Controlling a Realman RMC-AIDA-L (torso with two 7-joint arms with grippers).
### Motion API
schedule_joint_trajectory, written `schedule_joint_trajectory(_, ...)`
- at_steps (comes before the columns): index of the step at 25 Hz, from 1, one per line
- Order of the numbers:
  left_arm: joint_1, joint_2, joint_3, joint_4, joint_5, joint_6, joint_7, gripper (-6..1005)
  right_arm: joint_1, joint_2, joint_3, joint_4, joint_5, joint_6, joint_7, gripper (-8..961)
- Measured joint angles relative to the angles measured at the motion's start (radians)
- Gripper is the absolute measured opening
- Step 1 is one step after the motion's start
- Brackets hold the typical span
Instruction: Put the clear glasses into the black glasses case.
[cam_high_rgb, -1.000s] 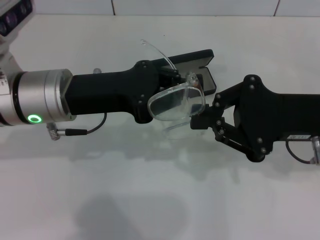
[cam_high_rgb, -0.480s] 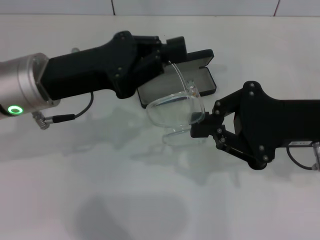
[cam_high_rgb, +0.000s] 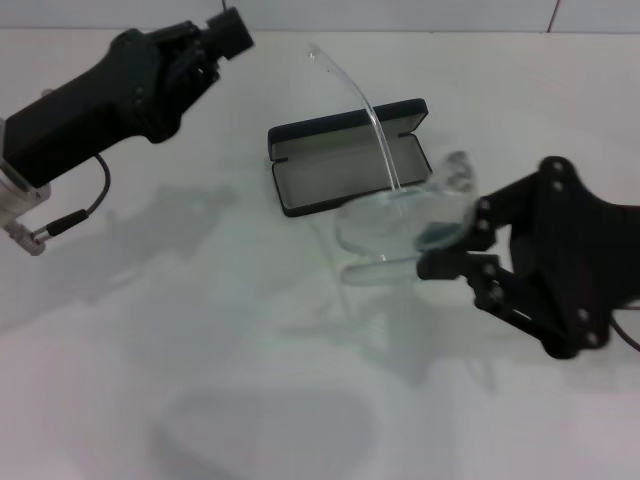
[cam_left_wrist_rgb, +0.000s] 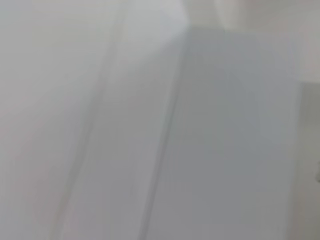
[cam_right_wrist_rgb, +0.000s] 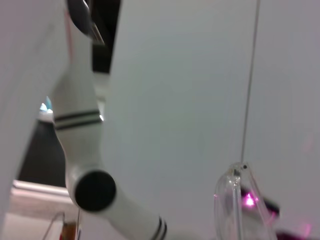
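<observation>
The black glasses case (cam_high_rgb: 345, 165) lies open on the white table, grey lining up, its lid toward the back. Just in front and to the right of it, my right gripper (cam_high_rgb: 455, 240) is shut on the clear glasses (cam_high_rgb: 395, 220), pinching the frame's right end. The lenses hang high over the table beside the case's front right corner. One clear arm sticks up over the case, the other points left. A lens edge (cam_right_wrist_rgb: 235, 200) shows in the right wrist view. My left gripper (cam_high_rgb: 225, 30) is raised at the back left, away from the glasses.
The white table (cam_high_rgb: 200, 350) spreads around the case, with a tiled wall behind it. In the right wrist view a white jointed post (cam_right_wrist_rgb: 82, 145) stands off to one side. The left wrist view shows only a pale blank surface.
My left gripper has drawn back to the upper left. The right gripper has swung the glasses flatter and to the right, uncovering the open case.
</observation>
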Motion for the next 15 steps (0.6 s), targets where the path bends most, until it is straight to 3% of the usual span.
schedule_joint_trajectory(6, -0.038, -0.003, 0.001, -0.049, 0.068, -0.009, 0.027, 37, 0.02, 0.001, -0.019, 0.0, 0.037, -0.091, -0.013, 60)
schedule_joint_trajectory(15, -0.092, -0.008, 0.108, -0.092, 0.068, 0.0, 0.087, 37, 0.056, 0.003, -0.069, 0.022, 0.039, -0.028, -0.015, 60)
